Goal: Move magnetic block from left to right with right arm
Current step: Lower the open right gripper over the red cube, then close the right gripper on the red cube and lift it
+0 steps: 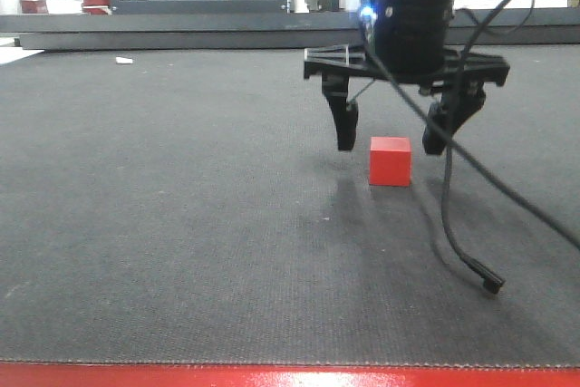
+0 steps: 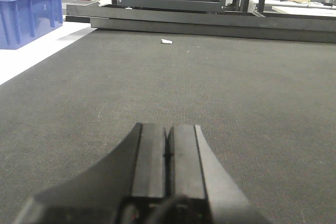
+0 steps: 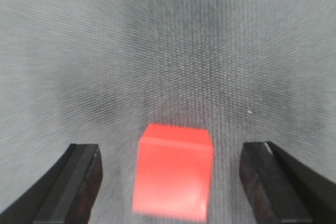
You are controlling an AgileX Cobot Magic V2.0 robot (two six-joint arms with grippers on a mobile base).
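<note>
Right wrist view, magnetic block [image 3: 173, 174] between wide-spread right jaws (touching neither), left jaws closed.

Small red magnetic block [image 1: 391, 161] sits flat on gray mat, untouched.

The block [image 1: 391, 161] was plain bright red. The counter [image 1: 181, 224] was dark grey with a fine woven texture and a red front edge. The fingers [image 1: 345, 124] were black, the bin [image 2: 26, 14] blue.
</note>
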